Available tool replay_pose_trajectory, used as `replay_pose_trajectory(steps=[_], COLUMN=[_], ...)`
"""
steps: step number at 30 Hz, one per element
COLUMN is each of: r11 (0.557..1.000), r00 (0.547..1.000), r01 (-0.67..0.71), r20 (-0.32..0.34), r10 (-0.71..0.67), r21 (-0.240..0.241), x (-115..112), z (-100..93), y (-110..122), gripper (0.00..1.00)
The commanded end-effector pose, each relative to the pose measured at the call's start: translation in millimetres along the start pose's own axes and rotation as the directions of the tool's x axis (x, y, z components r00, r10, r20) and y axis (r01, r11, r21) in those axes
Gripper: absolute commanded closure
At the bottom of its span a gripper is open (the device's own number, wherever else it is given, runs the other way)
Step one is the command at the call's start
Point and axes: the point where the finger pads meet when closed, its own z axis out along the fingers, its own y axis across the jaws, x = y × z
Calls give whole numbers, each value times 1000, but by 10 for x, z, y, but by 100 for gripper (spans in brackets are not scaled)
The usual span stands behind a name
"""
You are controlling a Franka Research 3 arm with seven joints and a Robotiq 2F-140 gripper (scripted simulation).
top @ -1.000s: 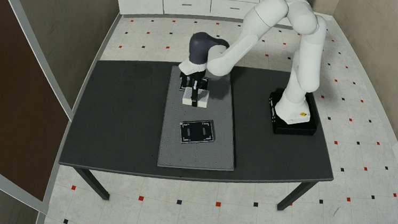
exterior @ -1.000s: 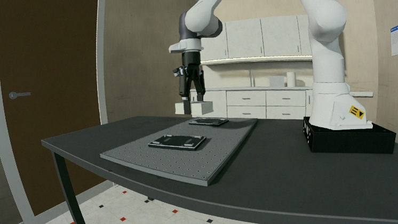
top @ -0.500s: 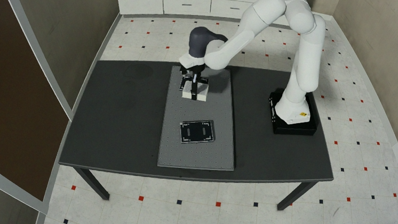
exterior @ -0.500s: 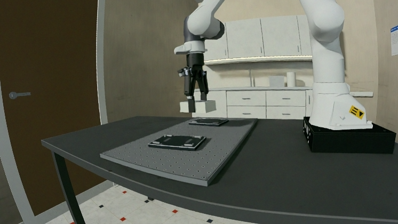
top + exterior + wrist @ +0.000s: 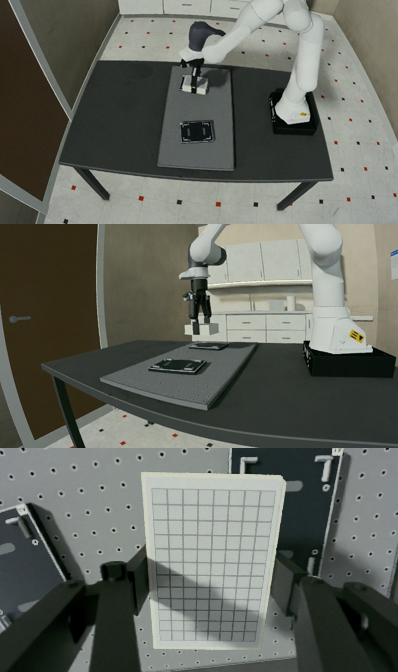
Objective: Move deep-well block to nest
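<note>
My gripper [image 5: 193, 83] [image 5: 200, 325] [image 5: 207, 557] is shut on the white 96-well deep-well block [image 5: 200, 85] [image 5: 211, 329] [image 5: 212, 548], one finger on each long side. It holds the block level in the air, well above the grey perforated plate [image 5: 194, 158] [image 5: 172, 388] [image 5: 75, 493]. The far black nest N2 [image 5: 182, 82] [image 5: 208, 345] [image 5: 300, 513] lies under and slightly beside the block, partly hidden by it. The near black nest N1 [image 5: 196, 131] [image 5: 177, 366] is empty; it also shows at the left edge of the wrist view [image 5: 20, 563].
The perforated plate lies on a dark table [image 5: 111, 111] [image 5: 278, 396]. The arm's black base box [image 5: 295, 128] [image 5: 350, 366] stands at the table's right side. White cabinets line the back wall.
</note>
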Motion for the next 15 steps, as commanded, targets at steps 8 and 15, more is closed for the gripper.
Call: replay_pose_trajectory(steps=[8, 15], r11=[999, 999], r00=[999, 999], r01=[39, 39], r20=[2, 2], r10=[-39, -39], r21=[4, 4], x=[77, 115], z=[-1, 0], y=[312, 474], gripper=[40, 40])
